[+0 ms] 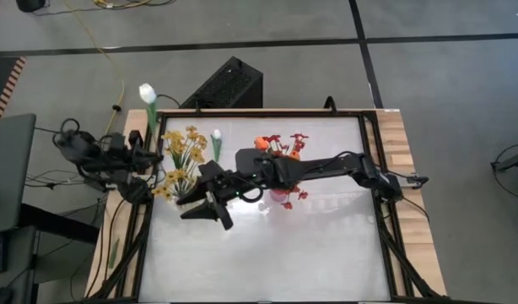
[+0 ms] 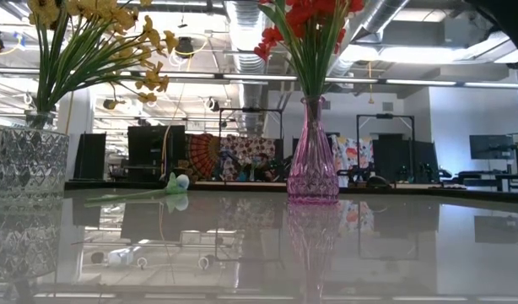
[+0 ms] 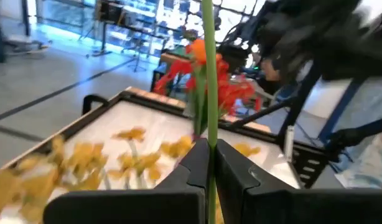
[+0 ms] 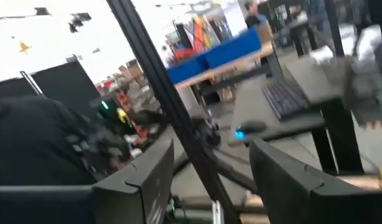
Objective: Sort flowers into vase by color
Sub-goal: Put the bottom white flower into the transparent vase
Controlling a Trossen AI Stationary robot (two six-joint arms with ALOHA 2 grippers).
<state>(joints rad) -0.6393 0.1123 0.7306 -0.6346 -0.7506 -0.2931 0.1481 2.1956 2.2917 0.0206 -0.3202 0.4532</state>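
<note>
Pinching white tulip (image 1: 147, 92) stem, left jaws shut; right gripper (image 1: 210, 205) jaws spread, empty.

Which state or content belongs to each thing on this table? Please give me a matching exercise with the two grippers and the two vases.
Things:
1. left gripper
2. right gripper
3. pink vase
4. clear vase

States:
A. holds yellow flowers
B. open, with nothing between its fingers
C. shut on a green stem
D. holds red flowers

Right pairs: 1-C, 2-B, 3-D, 4-A
</note>
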